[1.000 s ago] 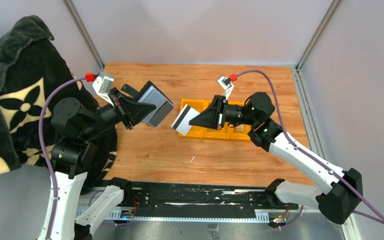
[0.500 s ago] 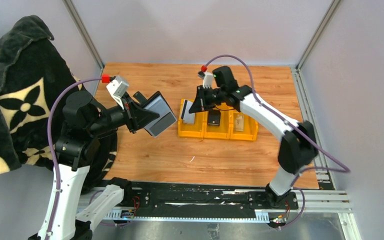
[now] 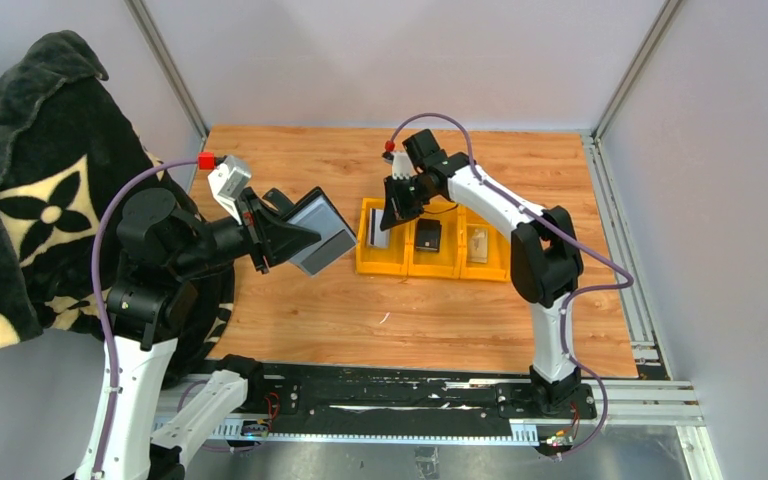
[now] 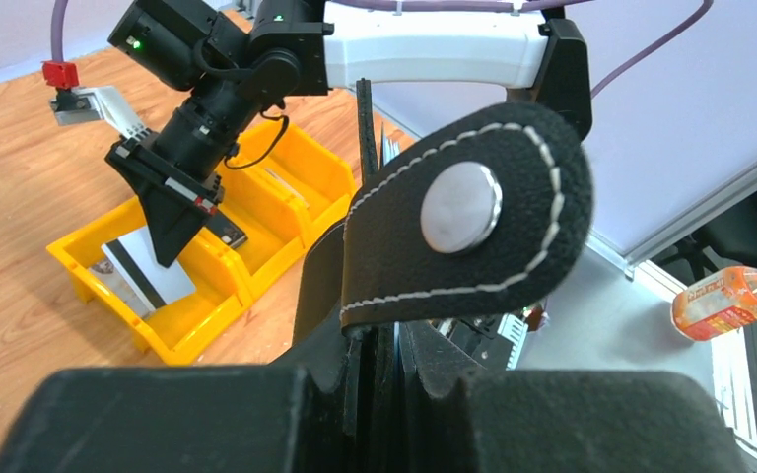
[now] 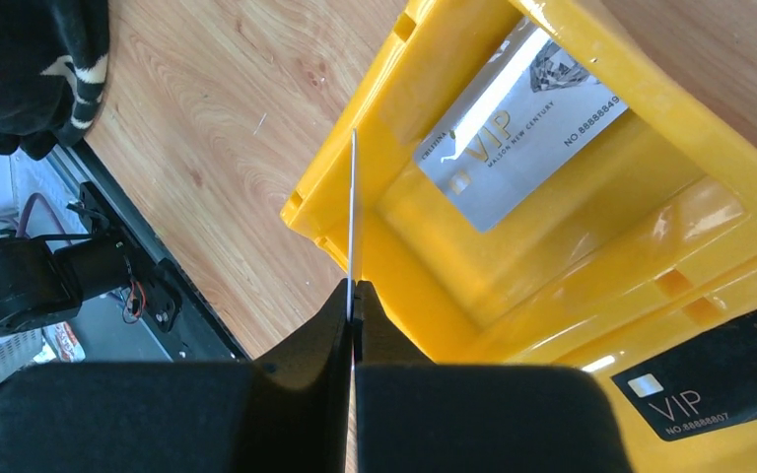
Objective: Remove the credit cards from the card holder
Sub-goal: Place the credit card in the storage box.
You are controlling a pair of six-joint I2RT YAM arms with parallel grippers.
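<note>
My left gripper point(image 3: 285, 236) is raised over the table's left side, shut on the black card holder point(image 3: 316, 233). In the left wrist view the holder's strap with its metal snap point(image 4: 465, 211) stands above my jaws, and thin card edges show in its slots. My right gripper point(image 3: 393, 208) is shut on a white credit card with a black stripe point(image 3: 378, 229). That card hangs edge-on point(image 5: 352, 212) in the left compartment of the yellow bin point(image 3: 397, 268). A silver card point(image 5: 518, 122) lies flat in that compartment, and a black card point(image 3: 427, 236) in the middle one.
A third card point(image 3: 477, 245) lies in the bin's right compartment. A black patterned blanket point(image 3: 30, 190) hangs at the far left behind the left arm. Grey walls close the table's back and sides. The black rail point(image 3: 390, 392) runs along the near edge.
The right arm has swung from mid-table back to the bin, carrying the striped card down into the left compartment. The left arm, still holding the card holder, shifted only slightly.
</note>
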